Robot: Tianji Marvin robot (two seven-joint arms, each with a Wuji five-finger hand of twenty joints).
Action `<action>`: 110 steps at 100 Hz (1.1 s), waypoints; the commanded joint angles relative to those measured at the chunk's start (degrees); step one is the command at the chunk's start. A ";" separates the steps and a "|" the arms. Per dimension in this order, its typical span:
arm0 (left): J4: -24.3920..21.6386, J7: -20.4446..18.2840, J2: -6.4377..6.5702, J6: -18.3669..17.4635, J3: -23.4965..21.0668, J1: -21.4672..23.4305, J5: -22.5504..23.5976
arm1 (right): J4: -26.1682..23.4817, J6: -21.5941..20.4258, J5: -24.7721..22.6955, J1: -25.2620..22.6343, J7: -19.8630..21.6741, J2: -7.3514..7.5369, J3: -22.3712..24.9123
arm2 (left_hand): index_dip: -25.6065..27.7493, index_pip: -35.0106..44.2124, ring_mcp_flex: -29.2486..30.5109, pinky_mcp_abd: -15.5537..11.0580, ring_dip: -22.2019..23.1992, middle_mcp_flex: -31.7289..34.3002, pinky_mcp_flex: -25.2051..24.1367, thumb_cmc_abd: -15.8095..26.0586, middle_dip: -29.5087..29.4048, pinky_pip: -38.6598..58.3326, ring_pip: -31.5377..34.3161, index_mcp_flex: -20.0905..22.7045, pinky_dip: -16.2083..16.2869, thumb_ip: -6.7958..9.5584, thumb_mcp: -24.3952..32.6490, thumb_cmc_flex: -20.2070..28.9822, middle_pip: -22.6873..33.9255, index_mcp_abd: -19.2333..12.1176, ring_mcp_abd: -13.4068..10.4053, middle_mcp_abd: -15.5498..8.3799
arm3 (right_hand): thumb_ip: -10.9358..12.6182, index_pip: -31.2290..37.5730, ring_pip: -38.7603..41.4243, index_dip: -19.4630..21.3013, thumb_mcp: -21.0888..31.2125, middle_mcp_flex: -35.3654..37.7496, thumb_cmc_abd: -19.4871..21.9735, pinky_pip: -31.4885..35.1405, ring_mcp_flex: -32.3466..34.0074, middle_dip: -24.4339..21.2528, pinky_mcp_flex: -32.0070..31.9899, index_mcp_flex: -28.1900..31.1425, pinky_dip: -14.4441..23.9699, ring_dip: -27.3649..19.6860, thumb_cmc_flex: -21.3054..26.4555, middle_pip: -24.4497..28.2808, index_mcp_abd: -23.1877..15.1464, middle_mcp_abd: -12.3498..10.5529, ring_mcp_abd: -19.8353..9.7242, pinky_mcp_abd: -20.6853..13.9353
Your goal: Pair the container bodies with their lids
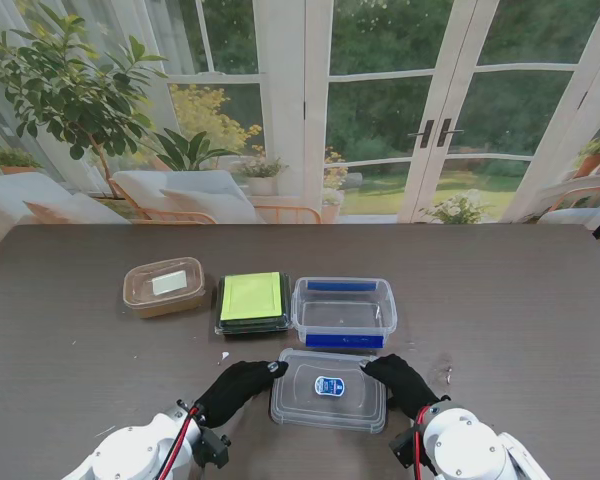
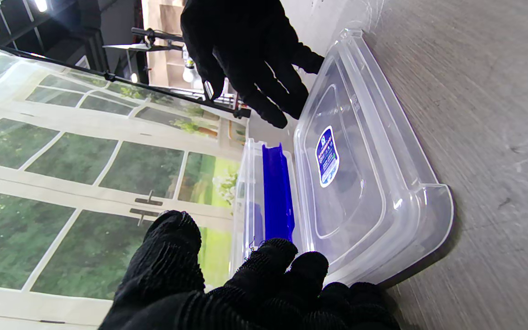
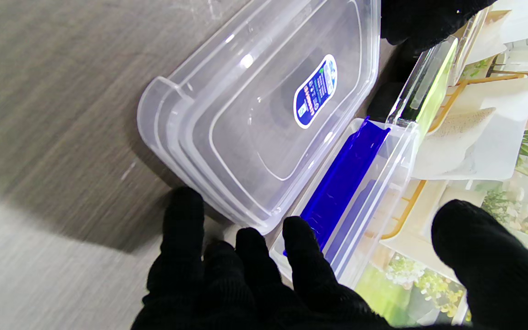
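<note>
So the clear lid with the blue sticker is lying flat on the table, close to me and roughly centered, right in front of the clear box, the one with blue clips along its near and far sides. Lid and box sit just beside each other, almost edge to edge. The left hand is at the lid's left end, fingers spread and loose, tips right at the far left corner; the left wrist view shows the fingertips at the rim but I honestly can't tell if they're touching it. It isn't gripping anything. The right hand mirrors that on the lid's right end, fingers apart, thumb held away from the rest, nothing grasped; in the right wrist view its fingers hang over the gap between lid and box. Left of the clear box, touching or nearly so, is a dark container with a green lid already on it, and further left, a bit apart, a brown tub with a clear cover and a white label on top.
</note>
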 commanded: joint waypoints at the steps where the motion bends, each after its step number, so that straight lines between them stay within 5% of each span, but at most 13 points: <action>1: 1.03 -1.39 -0.43 0.80 0.77 0.62 0.25 | 1.86 0.87 0.14 -1.26 2.10 -0.38 -1.26 | -0.33 -0.30 2.56 8.21 1.57 1.17 1.42 0.49 -0.48 0.45 4.53 -0.24 -1.07 -0.32 -0.51 0.56 -0.04 0.76 5.10 1.29 | -0.53 0.61 5.65 0.38 -1.11 -0.11 0.60 -12.66 3.10 1.49 -9.09 -2.31 -3.61 3.01 0.10 3.03 -0.32 -0.87 6.04 9.40; 110: 0.74 -2.50 -0.45 -2.30 1.12 0.89 -2.57 | -1.88 -2.06 5.51 -4.67 1.51 -0.77 0.24 | -0.25 -0.09 3.70 8.17 1.98 1.86 1.86 0.73 0.49 1.22 4.92 0.32 -0.48 -0.42 -0.52 1.00 0.09 0.76 4.93 1.45 | -0.75 1.03 6.14 0.54 -0.16 0.54 -0.22 -12.62 4.59 1.47 -8.36 -1.50 -2.87 3.57 0.72 3.33 -0.61 -1.28 5.69 9.20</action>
